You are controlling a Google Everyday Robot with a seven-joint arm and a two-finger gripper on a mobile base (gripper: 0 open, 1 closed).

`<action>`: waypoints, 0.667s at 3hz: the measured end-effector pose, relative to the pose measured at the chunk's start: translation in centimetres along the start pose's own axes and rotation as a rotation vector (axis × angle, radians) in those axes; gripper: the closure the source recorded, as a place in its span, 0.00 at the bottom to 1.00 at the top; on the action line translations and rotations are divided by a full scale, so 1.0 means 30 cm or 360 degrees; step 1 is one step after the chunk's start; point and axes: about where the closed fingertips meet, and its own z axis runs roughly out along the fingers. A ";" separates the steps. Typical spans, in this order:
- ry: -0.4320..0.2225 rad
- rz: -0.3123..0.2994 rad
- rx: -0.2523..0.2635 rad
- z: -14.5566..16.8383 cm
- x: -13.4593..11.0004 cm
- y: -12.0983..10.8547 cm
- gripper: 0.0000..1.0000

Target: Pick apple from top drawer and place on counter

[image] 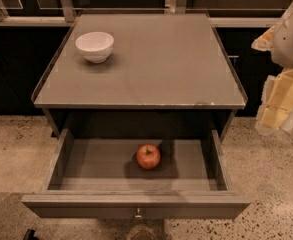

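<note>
The red apple (148,156) lies in the middle of the open top drawer (86,171), which is pulled out toward me with its knob at the front centre. The counter (156,64) is the flat grey-brown cabinet top above it. My gripper (278,109) hangs at the far right edge of the view, beside the counter's right side and well right of the apple, holding nothing.
A white bowl (94,46) stands on the counter's back left. Speckled floor (271,174) lies on both sides of the cabinet. Dark cabinets and a rail run along the back.
</note>
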 end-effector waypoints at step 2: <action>-0.0043 0.0023 0.0008 0.019 -0.006 0.003 0.00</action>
